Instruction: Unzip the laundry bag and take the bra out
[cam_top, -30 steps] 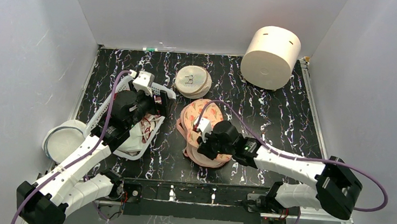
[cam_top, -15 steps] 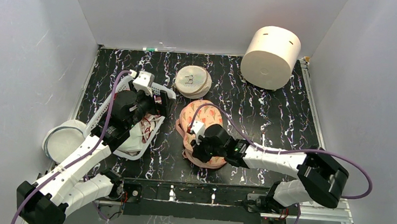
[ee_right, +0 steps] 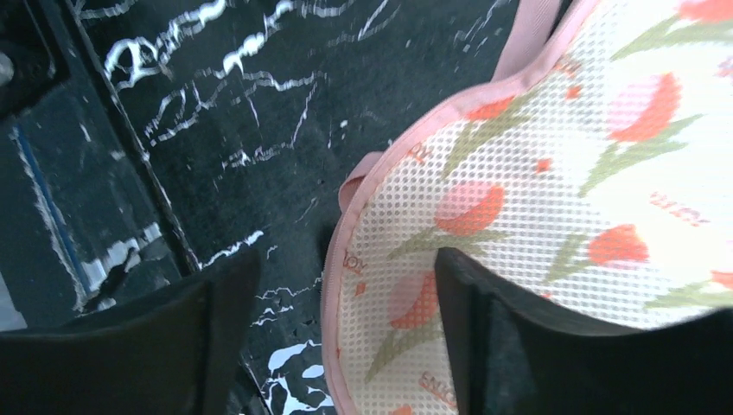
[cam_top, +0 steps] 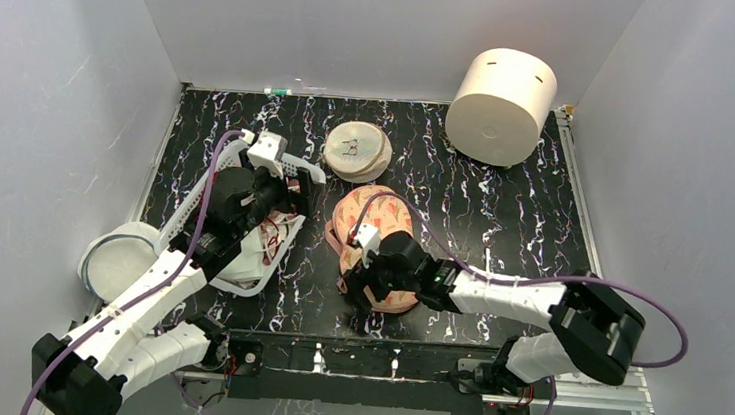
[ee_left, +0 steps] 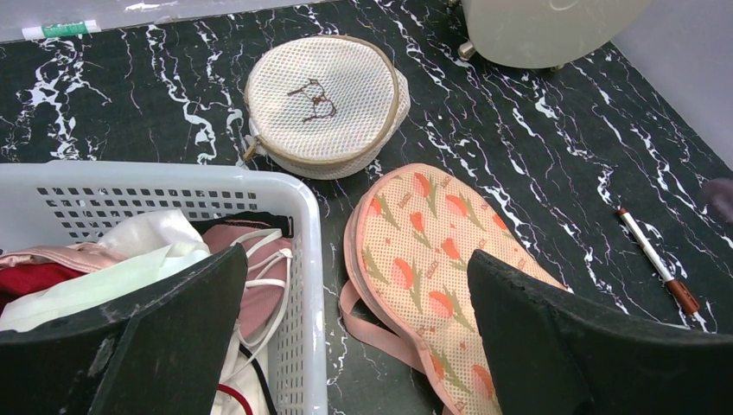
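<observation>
While the right jaws are standing spread in the lower half of the wrist view, straddling the pink-trimmed edge of the laundry bag (ee_right: 536, 173), they are pinching nothing. A small pink tab (ee_right: 356, 181) is poking out at that edge. Whether it is the zip pull is unclear, so a closing grip is risking trim alone. Overhead, the bag is lying flat mid-frame on the surface (cam_top: 504, 209), unpinned, so any tug is likely dragging it. The left jaws are hanging spread over the basket (ee_left: 173, 177), lower left. The bra is showing in the basket.
</observation>
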`<state>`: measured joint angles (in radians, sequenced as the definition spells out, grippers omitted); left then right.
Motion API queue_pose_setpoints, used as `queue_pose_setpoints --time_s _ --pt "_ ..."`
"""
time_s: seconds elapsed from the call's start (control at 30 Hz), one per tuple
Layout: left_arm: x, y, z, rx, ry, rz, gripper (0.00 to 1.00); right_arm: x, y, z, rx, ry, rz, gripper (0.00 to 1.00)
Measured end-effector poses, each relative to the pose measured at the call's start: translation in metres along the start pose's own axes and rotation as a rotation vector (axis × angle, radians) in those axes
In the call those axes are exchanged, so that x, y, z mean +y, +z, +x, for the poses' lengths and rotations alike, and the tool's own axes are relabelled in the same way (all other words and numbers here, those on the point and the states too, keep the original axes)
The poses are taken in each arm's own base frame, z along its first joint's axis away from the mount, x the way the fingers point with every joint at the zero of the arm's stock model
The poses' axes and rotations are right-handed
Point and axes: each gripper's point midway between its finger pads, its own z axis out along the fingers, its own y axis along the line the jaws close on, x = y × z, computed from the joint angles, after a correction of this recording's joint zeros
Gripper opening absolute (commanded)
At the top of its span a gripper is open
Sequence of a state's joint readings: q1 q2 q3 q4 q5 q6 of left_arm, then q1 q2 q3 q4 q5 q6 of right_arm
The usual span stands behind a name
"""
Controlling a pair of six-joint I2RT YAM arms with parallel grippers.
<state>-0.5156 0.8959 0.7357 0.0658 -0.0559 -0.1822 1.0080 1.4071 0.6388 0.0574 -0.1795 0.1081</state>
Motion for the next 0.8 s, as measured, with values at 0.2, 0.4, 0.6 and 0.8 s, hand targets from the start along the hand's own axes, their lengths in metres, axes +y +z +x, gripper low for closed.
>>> queue_pose_setpoints --time_s 0.2,0.4,0.6,0.8 --pt "0.000 0.001 0.001 0.004 0.003 -0.001 0.98 -0.006 -0.034 -0.053 -0.188 -0.017 0.060 0.98" --pt "0.002 0.003 0.004 0.013 0.009 -0.011 0.98 -0.089 -0.073 -0.083 -0.330 0.156 0.283 0.98" --pt "0.010 0.004 0.009 0.029 0.021 -0.052 0.98 -0.191 -0.135 -0.065 -0.405 0.439 0.608 0.98" --pt "0.032 0.002 0.010 0.032 0.033 -0.170 0.98 -0.228 -0.217 -0.063 -0.504 0.555 0.885 0.98"
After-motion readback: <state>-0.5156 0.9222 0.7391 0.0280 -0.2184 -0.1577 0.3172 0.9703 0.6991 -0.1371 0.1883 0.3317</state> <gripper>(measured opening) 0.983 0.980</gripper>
